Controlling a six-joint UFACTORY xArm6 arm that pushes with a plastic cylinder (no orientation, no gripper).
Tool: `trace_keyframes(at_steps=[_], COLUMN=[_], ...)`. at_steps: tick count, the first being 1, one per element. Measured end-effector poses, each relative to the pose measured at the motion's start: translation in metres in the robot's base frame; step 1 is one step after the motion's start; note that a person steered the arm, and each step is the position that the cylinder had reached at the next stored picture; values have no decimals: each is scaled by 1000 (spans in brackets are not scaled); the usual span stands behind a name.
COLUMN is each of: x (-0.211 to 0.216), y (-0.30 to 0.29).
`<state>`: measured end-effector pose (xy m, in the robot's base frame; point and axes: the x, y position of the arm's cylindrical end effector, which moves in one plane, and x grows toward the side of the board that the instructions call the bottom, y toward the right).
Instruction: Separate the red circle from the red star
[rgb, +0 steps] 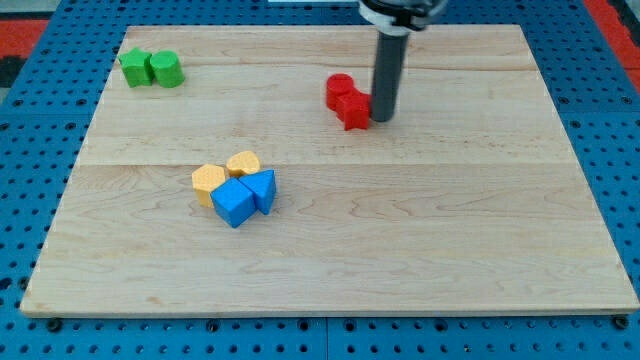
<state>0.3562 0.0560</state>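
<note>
The red circle (339, 90) and the red star (354, 108) sit touching each other right of the board's middle, near the view's top. The circle is up and left of the star. My tip (384, 118) rests on the board just right of the red star, close against it or touching it. The dark rod rises from there to the view's top edge.
A green star (133, 67) and a green cylinder (166, 69) sit together at the top left. Two yellow blocks (226, 173), a blue cube (235, 202) and a blue triangle (262, 189) cluster left of centre. The wooden board (450, 220) lies on a blue pegboard.
</note>
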Motion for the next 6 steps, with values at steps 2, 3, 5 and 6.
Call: trace_keyframes(at_steps=[2,3,5,6], x=[-38,-51,-81,-61], y=[-37,-32,-199,-173])
